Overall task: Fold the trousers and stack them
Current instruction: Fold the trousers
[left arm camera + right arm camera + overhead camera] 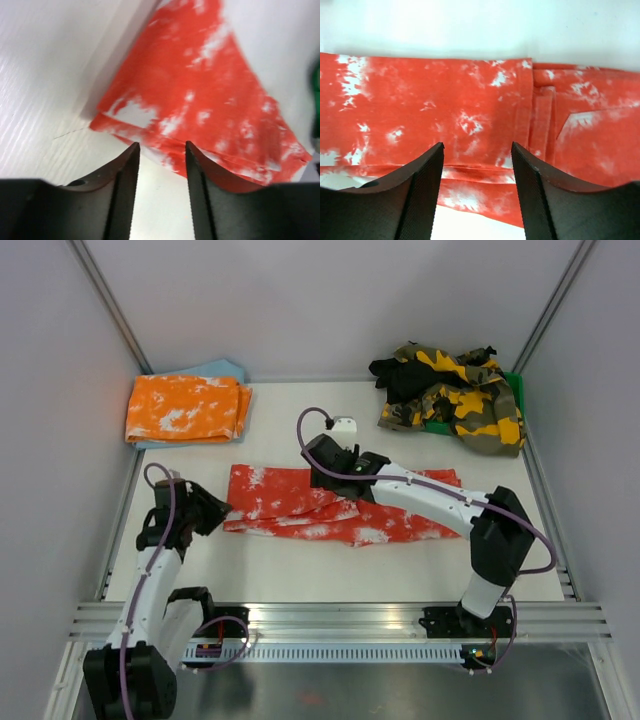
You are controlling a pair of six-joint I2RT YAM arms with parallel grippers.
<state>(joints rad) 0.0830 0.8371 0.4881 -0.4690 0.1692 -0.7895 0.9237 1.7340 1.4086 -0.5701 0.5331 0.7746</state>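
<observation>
The left pincer (162, 145) is seen with its jaws parted to a moderate gap, nothing gripped between them, and its tips are set just at the near-left corner of the red trousers (290, 502). The right pincer (477, 145) is held wider, poised over the middle of the same garment with only cloth visible below the gap. A white surface (300, 575) is enclosed by pale grey walls (330, 300) on the left, far and right sides, and a ribbed metal rail (340, 620) is fixed along its near edge. At the far left a folded pair of orange trousers (185, 408) is laid on a light blue cloth (228, 369), close to the left wall. At the far right a crumpled heap of camouflage trousers (455, 400) is piled with a black garment (398, 375) against it, over something green (515, 390) by the right wall. A small white block (344, 424) on a cable is seen mounted on the right arm. Bare surface is left between the red trousers and the near rail, and between them and both far piles. The red trousers are spread lengthwise, left to right, across the middle of the surface, folded into a long flat band. White splotches are scattered over the red, layered edges are visible along the near side, and a seam and pocket outline are shown in the right wrist view.
</observation>
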